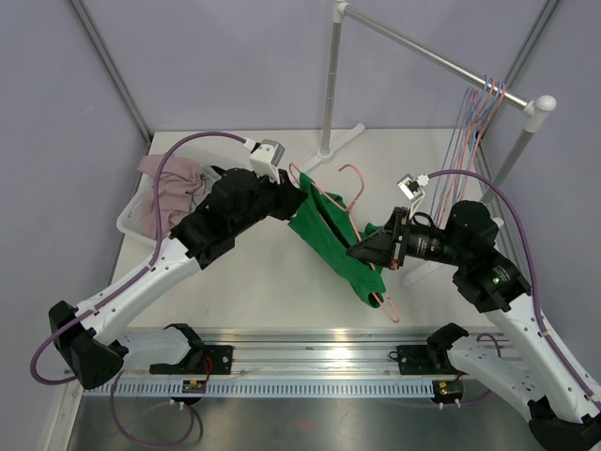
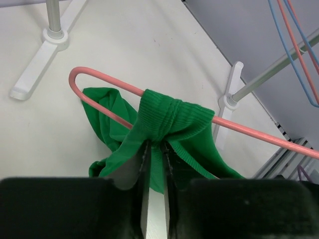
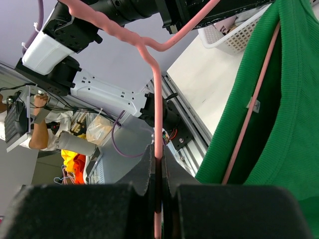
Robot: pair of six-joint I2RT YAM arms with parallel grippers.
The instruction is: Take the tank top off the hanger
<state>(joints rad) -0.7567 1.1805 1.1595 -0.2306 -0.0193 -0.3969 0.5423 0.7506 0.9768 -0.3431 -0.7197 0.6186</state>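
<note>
A green tank top (image 1: pixel 327 237) hangs on a pink wire hanger (image 1: pixel 353 180) held over the middle of the table. My left gripper (image 1: pixel 302 203) comes in from the left. In the left wrist view this gripper (image 2: pixel 157 147) is shut on the bunched green strap of the tank top (image 2: pixel 172 117), just below the pink hanger (image 2: pixel 102 81) bar that the strap wraps over. My right gripper (image 1: pixel 362 252) is at the garment's right side. Its wrist view shows that gripper (image 3: pixel 158 157) shut on the hanger's (image 3: pixel 156 99) thin wire, with the tank top (image 3: pixel 284 104) draped to the right.
A white basket (image 1: pixel 130 218) holding a pinkish cloth (image 1: pixel 178 183) sits at the table's left edge. A white clothes rack stands at the back, its post (image 1: pixel 329 85) behind the hanger and several coloured hangers (image 1: pixel 484 99) on its rail at the right. The rack's foot (image 2: pixel 42 47) lies beyond the garment.
</note>
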